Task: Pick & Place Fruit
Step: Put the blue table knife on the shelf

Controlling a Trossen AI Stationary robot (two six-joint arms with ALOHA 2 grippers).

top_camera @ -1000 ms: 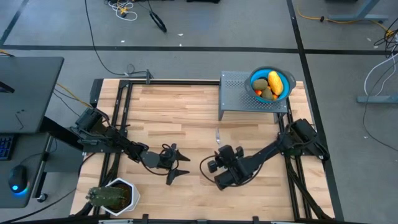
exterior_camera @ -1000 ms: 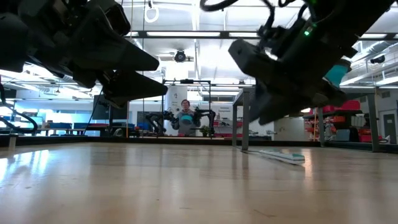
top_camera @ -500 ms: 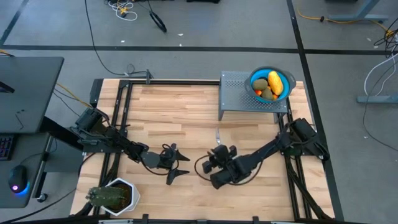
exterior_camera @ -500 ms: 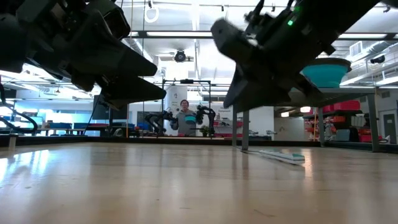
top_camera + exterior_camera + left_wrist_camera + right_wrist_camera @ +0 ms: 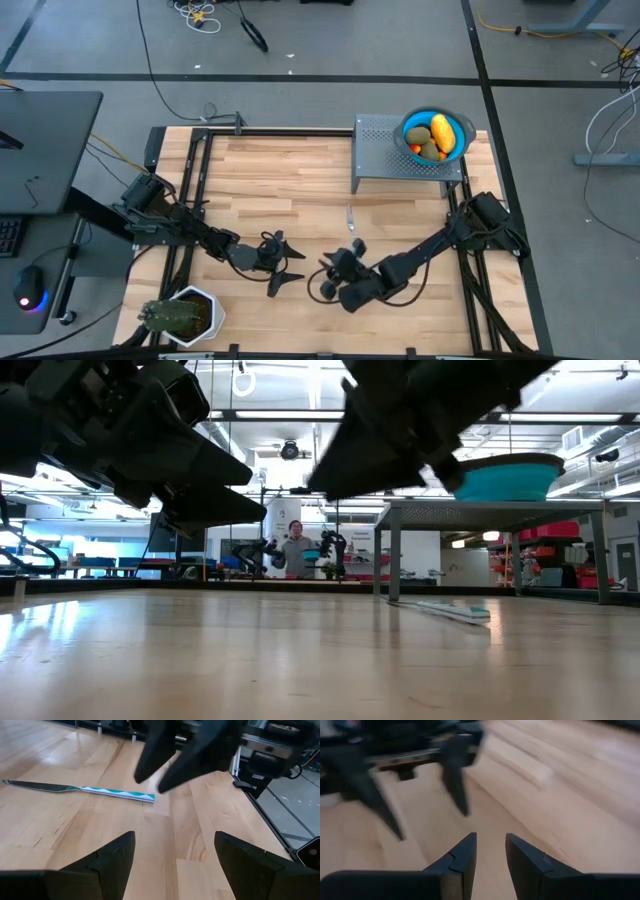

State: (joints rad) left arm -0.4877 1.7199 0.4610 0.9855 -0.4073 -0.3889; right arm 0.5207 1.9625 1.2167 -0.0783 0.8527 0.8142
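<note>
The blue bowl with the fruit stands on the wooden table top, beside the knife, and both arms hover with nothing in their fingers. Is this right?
Not quite. The high view shows the blue bowl with the fruit standing on the raised grey metal rack, not on the wooden table top. The knife lies on the wood below the rack. The left gripper and right gripper both hover with nothing in their fingers.

A robotics lab. Other robot arms [image 5: 262, 550] stand behind the wooden surface [image 5: 290, 175]. Cables [image 5: 610, 105] cross the grey floor.
</note>
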